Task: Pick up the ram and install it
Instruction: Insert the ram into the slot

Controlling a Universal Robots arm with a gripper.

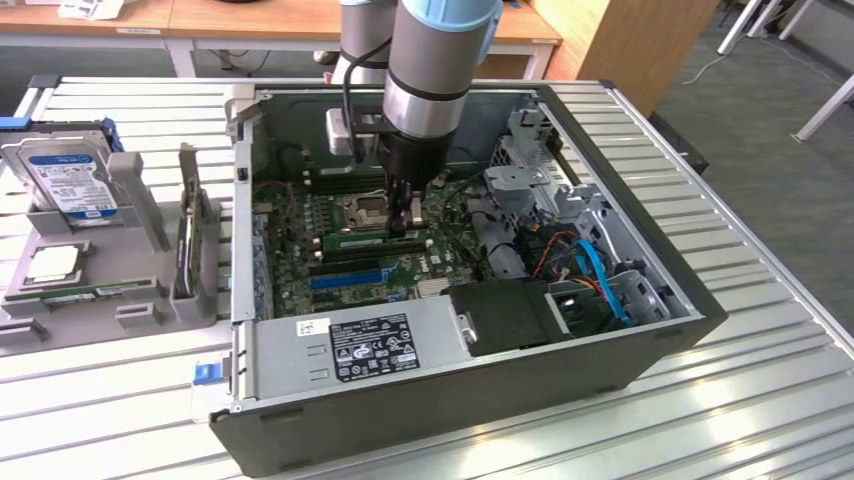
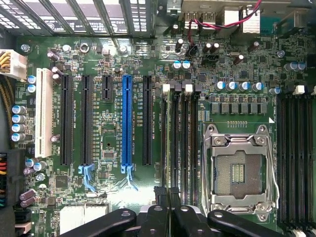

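Fingers [image 1: 415, 212] close together around ram [image 1: 374, 240]

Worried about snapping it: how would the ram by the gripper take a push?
Probably stiff and light: the ram is a thin flat board. Being long and slim, it might crack if pushed sideways.

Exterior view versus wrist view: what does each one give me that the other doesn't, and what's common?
Exterior view: the case, power supply, hard drive at the exterior view's left, and the ram below the gripper. Wrist view: white slot, capacitors. Both: CPU socket, blue slot, memory slots, gripper.
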